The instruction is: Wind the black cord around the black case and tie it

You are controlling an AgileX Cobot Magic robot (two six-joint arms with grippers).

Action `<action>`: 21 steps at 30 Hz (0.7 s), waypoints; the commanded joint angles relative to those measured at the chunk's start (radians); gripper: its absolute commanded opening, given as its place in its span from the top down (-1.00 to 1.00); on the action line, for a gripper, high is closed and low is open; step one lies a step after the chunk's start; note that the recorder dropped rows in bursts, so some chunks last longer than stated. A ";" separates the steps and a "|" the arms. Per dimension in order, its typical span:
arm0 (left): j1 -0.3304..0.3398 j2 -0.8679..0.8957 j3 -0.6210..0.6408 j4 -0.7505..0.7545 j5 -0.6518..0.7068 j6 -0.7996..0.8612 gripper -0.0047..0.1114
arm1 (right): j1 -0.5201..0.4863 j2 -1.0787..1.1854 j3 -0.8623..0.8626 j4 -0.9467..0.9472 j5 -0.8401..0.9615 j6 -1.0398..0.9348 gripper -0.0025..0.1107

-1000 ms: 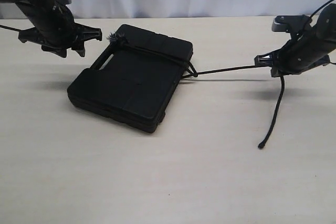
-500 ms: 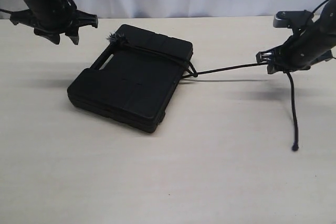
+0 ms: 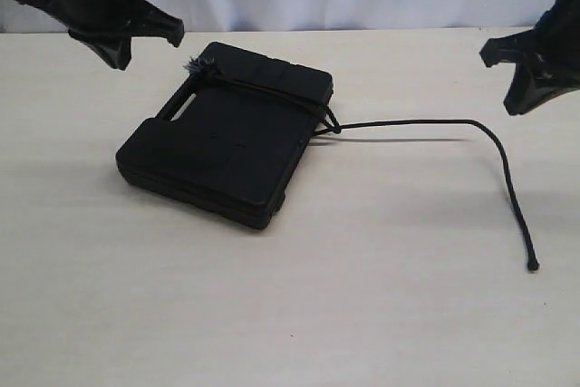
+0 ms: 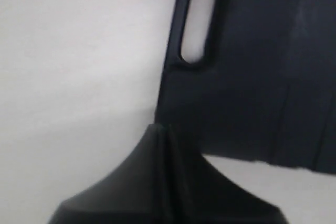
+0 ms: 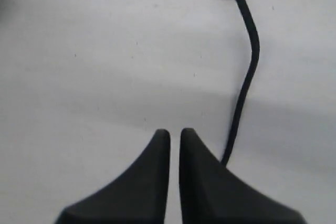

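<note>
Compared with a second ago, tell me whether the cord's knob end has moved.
Yes. The knob end of the black cord has swung to the right, farther from the black case, which lies where it was.

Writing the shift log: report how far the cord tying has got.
Done: the black cord crosses the black case and looks knotted at its right edge. In hand: nothing; both jaws are shut and empty, above the table. Left: possibly tidying the loose tail.
</note>
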 commanded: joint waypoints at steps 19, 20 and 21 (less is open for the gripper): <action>-0.110 -1.116 1.029 -0.207 -1.089 0.003 0.92 | 0.228 -0.995 0.900 -0.030 -0.946 -0.104 0.86; -0.110 -1.138 1.049 -0.205 -1.124 0.003 0.92 | 0.231 -1.022 0.930 -0.022 -0.967 -0.104 0.86; -0.110 -1.152 1.067 -0.205 -1.151 0.003 0.92 | 0.231 -1.049 0.962 -0.001 -0.983 -0.104 0.86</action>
